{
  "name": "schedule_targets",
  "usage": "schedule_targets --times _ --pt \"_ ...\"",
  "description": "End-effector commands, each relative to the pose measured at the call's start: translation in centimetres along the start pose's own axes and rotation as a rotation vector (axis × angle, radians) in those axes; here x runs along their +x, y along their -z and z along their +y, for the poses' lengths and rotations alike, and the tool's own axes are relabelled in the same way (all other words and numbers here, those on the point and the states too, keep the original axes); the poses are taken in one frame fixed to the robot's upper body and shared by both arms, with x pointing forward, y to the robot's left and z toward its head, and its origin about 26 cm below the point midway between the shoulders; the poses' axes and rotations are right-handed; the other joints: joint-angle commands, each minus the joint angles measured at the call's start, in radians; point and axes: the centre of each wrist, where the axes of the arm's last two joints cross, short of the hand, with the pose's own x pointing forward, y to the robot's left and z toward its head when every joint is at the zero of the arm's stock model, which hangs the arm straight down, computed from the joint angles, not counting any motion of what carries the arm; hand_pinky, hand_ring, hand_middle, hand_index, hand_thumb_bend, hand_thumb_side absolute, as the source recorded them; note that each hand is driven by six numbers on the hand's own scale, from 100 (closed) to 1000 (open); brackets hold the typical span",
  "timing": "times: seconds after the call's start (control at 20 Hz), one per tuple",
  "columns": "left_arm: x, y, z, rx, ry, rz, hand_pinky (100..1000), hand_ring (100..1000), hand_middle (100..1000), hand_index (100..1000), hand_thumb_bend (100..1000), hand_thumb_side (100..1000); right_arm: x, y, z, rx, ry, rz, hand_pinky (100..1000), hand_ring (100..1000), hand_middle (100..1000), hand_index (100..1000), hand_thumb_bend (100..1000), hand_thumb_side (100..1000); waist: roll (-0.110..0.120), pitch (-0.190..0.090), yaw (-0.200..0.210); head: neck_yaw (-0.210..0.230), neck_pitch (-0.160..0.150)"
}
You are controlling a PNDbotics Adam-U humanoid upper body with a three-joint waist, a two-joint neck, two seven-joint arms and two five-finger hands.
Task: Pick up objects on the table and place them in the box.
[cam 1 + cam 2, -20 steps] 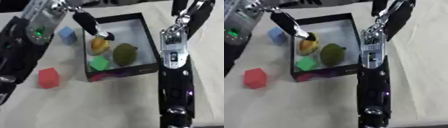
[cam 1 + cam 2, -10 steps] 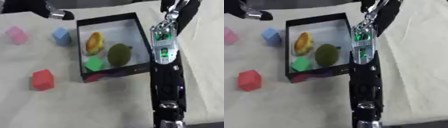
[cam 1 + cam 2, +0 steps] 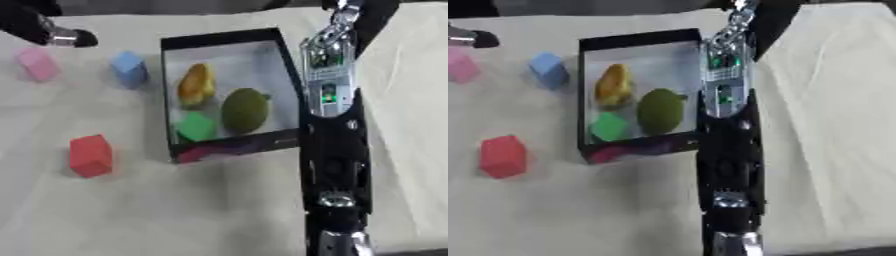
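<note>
- The box [image 3: 175, 100] sits at centre, already holding a yellow fruit [image 3: 195, 86], a green block [image 3: 197, 126] and an olive fruit [image 3: 244, 110].
- At its nine o'clock lie a blue block [image 3: 129, 69] and a pink block [image 3: 37, 64]; a red block [image 3: 90, 155] is at seven.
- The left hand [image 3: 54, 34] hangs near ten o'clock; its fingers cannot be made out, and it may nudge the pink block away.
- The right arm [image 3: 331, 125] crosses the box's three o'clock wall and could knock it.

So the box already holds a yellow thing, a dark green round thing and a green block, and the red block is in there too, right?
Not quite. The red block lies on the table, outside the box, to its left, as the left eye view shows. The rest is right: the box holds the yellow thing, the dark green round thing and the green block.
</note>
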Motion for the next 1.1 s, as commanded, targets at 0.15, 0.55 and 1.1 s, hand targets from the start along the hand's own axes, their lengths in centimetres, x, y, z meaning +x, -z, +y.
schedule_targets --times 0.15,0.55,1.1 --pt "-3.0 -1.3 1.0 -0.026 0.043 0.076 841 870 840 921 704 448 1.8 0.5 0.2 -0.015 0.015 -0.027 819 739 741 826 100 720 -0.026 -0.039 0.007 0.004 -0.002" --pt "-6.0 -1.2 -0.1 -0.157 0.062 0.147 854 879 842 925 740 426 2.8 0.8 0.6 -0.01 0.015 -0.04 819 739 741 825 100 711 -0.046 -0.041 0.006 0.016 -0.002" --pt "-9.5 1.9 -0.9 -0.133 -0.077 0.415 851 884 838 912 771 425 2.9 0.4 0.9 0.001 0.011 -0.04 819 739 741 824 100 713 -0.041 -0.035 -0.004 0.035 -0.013"
